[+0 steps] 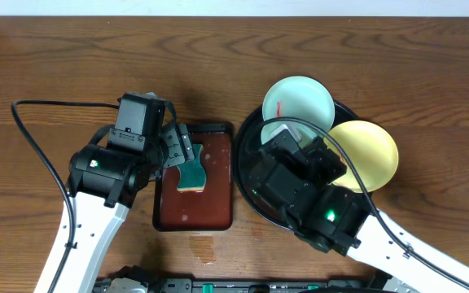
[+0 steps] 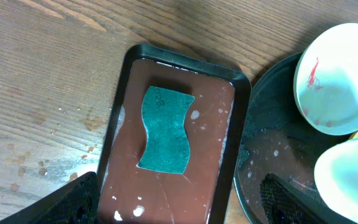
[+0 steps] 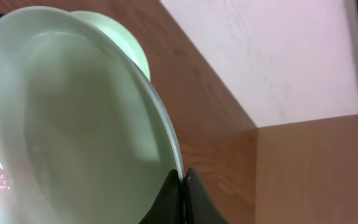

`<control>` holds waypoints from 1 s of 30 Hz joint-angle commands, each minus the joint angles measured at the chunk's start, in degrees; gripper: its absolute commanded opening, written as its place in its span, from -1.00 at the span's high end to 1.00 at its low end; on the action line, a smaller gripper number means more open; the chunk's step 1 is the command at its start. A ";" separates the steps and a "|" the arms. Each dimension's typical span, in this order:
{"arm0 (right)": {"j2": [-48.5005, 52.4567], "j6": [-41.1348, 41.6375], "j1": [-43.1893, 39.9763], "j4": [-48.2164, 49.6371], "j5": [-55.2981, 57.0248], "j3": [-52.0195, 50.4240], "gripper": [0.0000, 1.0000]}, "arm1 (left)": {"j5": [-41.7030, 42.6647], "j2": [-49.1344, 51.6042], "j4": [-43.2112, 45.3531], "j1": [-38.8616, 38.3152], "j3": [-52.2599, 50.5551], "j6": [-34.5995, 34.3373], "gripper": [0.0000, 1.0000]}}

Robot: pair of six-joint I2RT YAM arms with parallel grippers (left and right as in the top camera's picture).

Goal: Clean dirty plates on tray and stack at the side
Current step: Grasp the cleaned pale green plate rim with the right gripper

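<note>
Our right gripper (image 3: 182, 182) pinches a mint plate (image 3: 73, 124) by its rim, tilted over the black tray (image 2: 272, 118), probably so our left gripper (image 1: 181, 150), fingers spread above the sponge (image 2: 165, 129), can wipe it.

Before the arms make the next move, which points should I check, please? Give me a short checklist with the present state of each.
1. The right gripper is shut on the rim of the held mint plate: ok.
2. The held mint plate is clean: not ok, a red mark shows near its edge.
3. The left gripper is open and holds nothing: ok.
4. The sponge lies flat in the red-brown tray, within reach: ok.
5. The second mint plate on the black tray is clean: not ok, red smear.
6. The yellow plate is clean: cannot tell.
</note>
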 commanded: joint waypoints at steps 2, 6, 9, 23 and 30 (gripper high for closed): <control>-0.48 -0.46 2.67 0.46 7.50 0.90 0.98 | -1.11 0.07 -0.31 0.24 0.11 0.35 -0.67; -0.48 -0.44 3.74 0.66 8.28 0.90 0.98 | -1.11 0.07 -0.31 0.24 0.11 0.35 -0.67; -0.48 -0.44 4.13 0.92 8.31 0.92 0.98 | -1.11 0.07 -0.28 0.24 0.11 0.35 -0.68; -0.48 -1.55 4.13 1.66 9.22 0.90 0.98 | -1.09 0.07 -0.28 0.24 0.11 0.35 -0.68; -0.48 -1.49 4.13 1.73 9.33 0.90 0.98 | -1.09 0.09 -0.28 0.24 0.11 0.35 -0.68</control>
